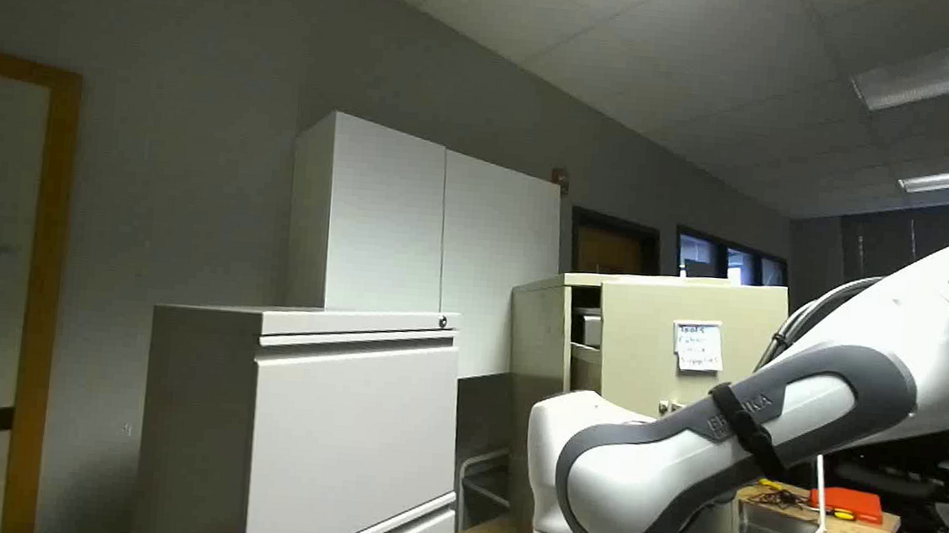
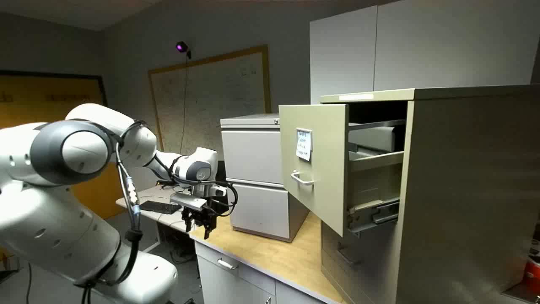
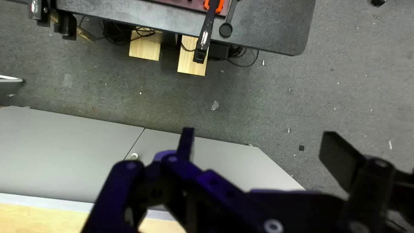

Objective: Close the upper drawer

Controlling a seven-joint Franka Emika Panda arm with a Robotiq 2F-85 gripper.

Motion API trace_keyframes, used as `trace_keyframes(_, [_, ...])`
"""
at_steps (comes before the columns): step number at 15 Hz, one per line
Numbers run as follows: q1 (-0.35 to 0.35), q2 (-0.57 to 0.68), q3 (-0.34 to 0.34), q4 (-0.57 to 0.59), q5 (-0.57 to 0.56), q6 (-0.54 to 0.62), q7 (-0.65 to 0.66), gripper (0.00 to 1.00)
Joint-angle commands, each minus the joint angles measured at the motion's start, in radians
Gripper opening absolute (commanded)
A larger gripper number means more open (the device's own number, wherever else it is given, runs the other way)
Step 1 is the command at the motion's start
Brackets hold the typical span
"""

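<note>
The upper drawer (image 2: 325, 169) of the beige-tan filing cabinet (image 2: 468, 181) stands pulled out, with a paper label and a metal handle on its flat front. A pale box and the side rail show in the gap behind the front. The drawer also stands out in an exterior view (image 1: 638, 339), partly behind my arm. My gripper (image 2: 197, 230) points down, well apart from the drawer, near the left front edge of the wooden counter. In the wrist view my gripper (image 3: 262, 150) has its fingers wide apart with nothing between them. The drawer is out of the wrist view.
A pale grey cabinet (image 2: 253, 156) stands on the wooden counter (image 2: 261, 253) between my gripper and the filing cabinet; it also shows in an exterior view (image 1: 350, 443). White wall cupboards (image 2: 443, 46) hang behind. A dark table (image 3: 275, 29) lies across the floor in the wrist view.
</note>
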Motion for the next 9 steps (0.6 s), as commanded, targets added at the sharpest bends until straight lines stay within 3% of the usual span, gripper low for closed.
trace_keyframes(1, [-0.008,-0.001,0.008,0.002,0.003,-0.004,-0.003,1.0])
trace_keyframes(9, [-0.013,-0.003,0.011,0.002,-0.001,0.001,0.008,1.0])
